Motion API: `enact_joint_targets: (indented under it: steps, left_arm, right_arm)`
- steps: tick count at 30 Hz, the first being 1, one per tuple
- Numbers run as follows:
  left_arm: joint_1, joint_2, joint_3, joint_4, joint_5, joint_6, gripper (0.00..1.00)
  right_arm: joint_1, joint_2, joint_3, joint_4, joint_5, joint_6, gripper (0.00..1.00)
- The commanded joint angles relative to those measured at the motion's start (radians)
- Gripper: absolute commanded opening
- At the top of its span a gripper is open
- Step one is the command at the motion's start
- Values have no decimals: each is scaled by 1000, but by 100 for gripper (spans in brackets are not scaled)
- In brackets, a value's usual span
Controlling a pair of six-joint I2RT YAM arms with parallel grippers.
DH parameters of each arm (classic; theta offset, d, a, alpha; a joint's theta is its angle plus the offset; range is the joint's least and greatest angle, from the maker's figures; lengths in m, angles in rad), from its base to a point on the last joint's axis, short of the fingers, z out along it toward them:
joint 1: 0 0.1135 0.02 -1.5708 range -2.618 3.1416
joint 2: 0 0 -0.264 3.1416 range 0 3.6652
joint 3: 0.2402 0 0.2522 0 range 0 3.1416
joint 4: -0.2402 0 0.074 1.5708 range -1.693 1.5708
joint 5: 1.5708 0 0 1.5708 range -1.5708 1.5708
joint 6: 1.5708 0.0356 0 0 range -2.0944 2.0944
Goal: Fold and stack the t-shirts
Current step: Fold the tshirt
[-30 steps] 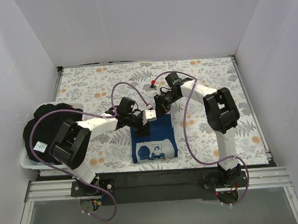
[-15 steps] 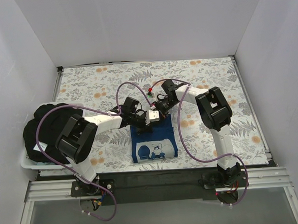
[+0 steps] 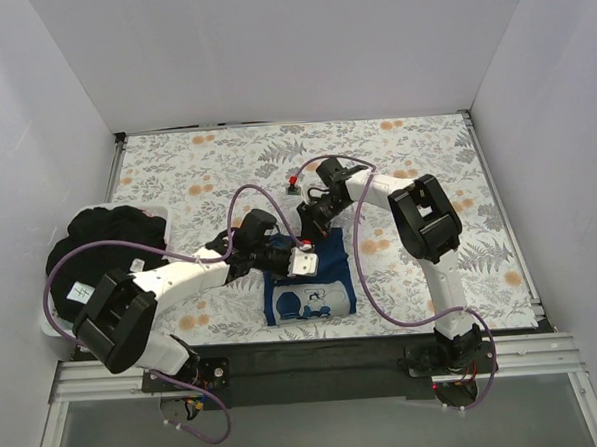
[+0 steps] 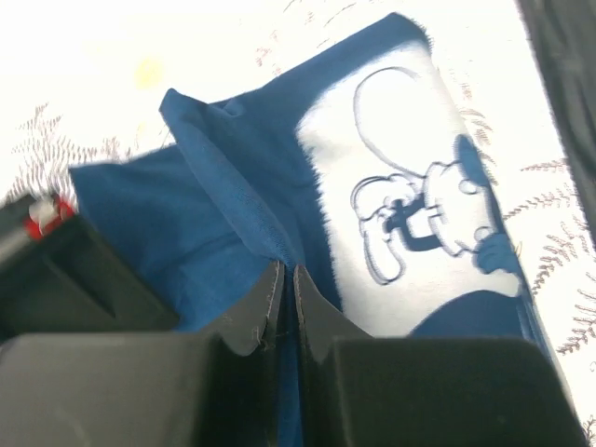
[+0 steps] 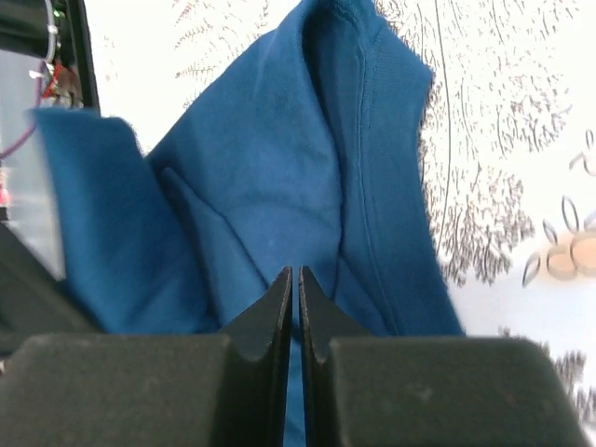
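Note:
The blue t-shirt with white print (image 3: 310,288) lies partly folded on the floral cloth at centre front. My left gripper (image 3: 298,261) is over its far half, shut on a raised fold of blue cloth (image 4: 242,200); the white print (image 4: 410,214) lies just right of the jaws. My right gripper (image 3: 309,223) is at the shirt's far edge, shut on a pinch of the same blue shirt (image 5: 279,177). A heap of black t-shirts (image 3: 104,244) with a small white tag (image 3: 80,291) lies at the far left.
The white floral-patterned cloth (image 3: 425,147) covers the table. The black heap sits in a white bin (image 3: 54,326) at the left front edge. White walls stand on three sides. Purple cables loop over both arms.
Both grippers have moved toward the near edge, the left one farthest. The left elbow has swung left and down.

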Motion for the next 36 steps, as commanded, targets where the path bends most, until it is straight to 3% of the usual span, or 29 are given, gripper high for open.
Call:
enact_joint_targets:
  steps: [1,5,13,24,36]
  left_arm:
    - [-23,-61,-37,33,-13,94,0]
    - [-26,-69,-37,21,-16,83,0]
    - [-49,-161,-74,12,14,44,0]
    - [-105,-269,-149,42,-2,110,0]
    - [-108,-282,-202,219,-64,149,0]
  right_arm:
    - [9,46,37,1,-10,-47,10]
    - [12,51,-32,-22,-36,-56,10]
    - [62,-86,-251,-13,-97,-57,11]
    - [6,-77,-17,-96,-26,-98,11]
    - [33,58,-46,-211,28,-306,6]
